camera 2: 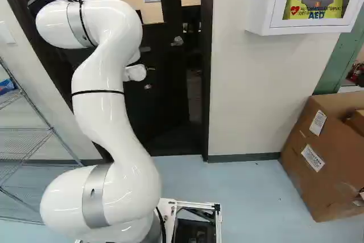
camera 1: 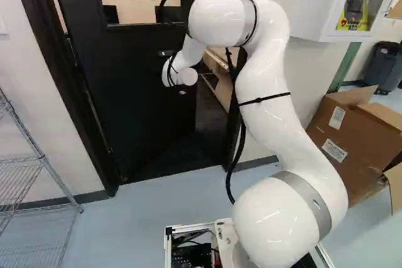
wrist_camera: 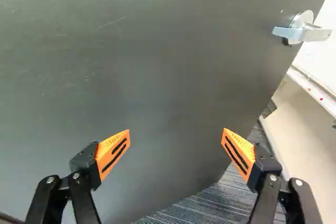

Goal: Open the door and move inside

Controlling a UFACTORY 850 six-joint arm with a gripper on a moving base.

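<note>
Left base view: the flat, dark door is seen ajar beyond the arm. Right: a cardboard box is marked with pale labels. Wrist: the gripper is spread wide, the metal lever set ahead to one side

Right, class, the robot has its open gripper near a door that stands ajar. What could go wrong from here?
The door is only partly open, so driving ahead now might knock the arm against it or the door frame. The gripper is open and the lever handle lies off to one side of it, so a push could slide along the door's flat face.
</note>
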